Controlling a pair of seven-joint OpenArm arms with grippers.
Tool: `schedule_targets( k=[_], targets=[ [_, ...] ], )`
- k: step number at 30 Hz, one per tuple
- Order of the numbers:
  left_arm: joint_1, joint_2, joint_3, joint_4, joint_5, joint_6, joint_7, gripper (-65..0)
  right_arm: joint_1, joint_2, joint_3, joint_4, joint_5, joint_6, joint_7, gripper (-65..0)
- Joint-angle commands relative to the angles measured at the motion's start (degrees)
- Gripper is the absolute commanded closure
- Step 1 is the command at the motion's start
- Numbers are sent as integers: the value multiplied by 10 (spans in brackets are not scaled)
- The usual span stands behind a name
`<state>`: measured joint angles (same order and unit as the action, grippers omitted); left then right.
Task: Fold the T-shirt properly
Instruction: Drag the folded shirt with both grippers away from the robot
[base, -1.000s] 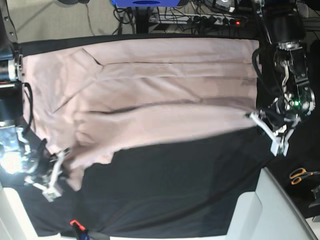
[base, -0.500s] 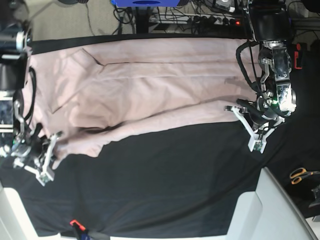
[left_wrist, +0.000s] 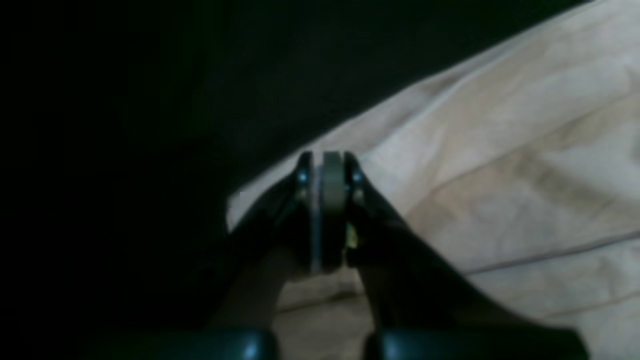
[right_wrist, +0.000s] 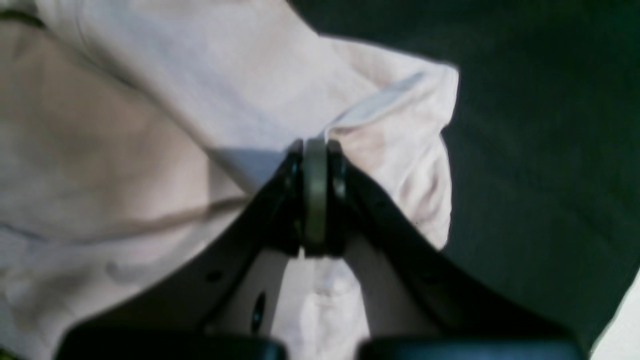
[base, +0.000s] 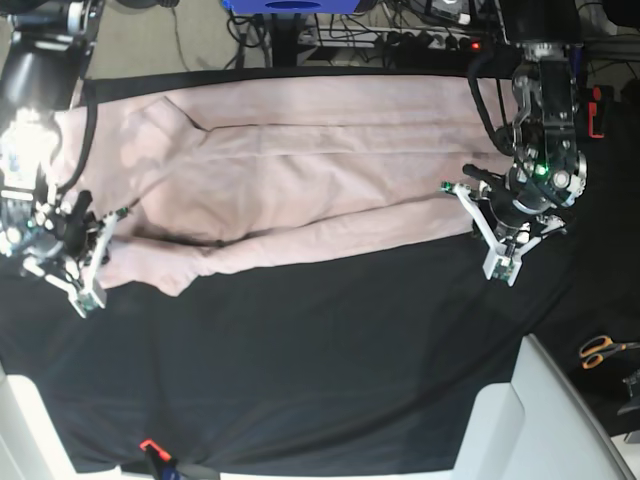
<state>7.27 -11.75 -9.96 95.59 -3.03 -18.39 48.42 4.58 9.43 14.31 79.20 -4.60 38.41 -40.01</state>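
The pale pink T-shirt (base: 300, 150) lies spread across the far half of the black table cloth (base: 320, 350), its near edge drawn back into a long fold. In the base view my left gripper (base: 468, 212) is at the shirt's near right corner, shut on the fabric. The left wrist view shows that left gripper (left_wrist: 325, 162) with pads pressed together and the T-shirt (left_wrist: 500, 175) under and beside them. My right gripper (base: 100, 262) pinches the near left corner. The right wrist view shows my right gripper (right_wrist: 316, 147) closed, with the bunched T-shirt (right_wrist: 400, 125) around it.
Orange-handled scissors (base: 598, 350) lie at the right edge. A white surface (base: 540, 420) fills the near right corner. A small red and black item (base: 150, 447) sits near the front left. Cables and a power strip (base: 420, 40) run behind the table.
Both grippers have moved toward the back of the table, carrying the shirt's near edge with them. More black cloth shows in front and the shirt looks narrower.
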Motion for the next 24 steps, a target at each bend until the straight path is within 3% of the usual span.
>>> schedule_targets(
  k=[1, 8, 13, 24],
  targets=[
    [7, -10, 0, 14, 0, 2, -6, 0, -1, 3, 6, 21, 2, 0, 3, 0],
    [44, -28, 0, 23, 0, 1, -7, 0, -47, -8, 7, 94, 2, 0, -46, 0],
    [77, -48, 0, 15, 1, 2, -67, 0, -73, -26, 7, 138, 2, 0, -74, 0],
    [84, -72, 1, 6, 1, 1, -71, 0, -124, -56, 7, 187, 2, 0, -81, 0]
  ],
)
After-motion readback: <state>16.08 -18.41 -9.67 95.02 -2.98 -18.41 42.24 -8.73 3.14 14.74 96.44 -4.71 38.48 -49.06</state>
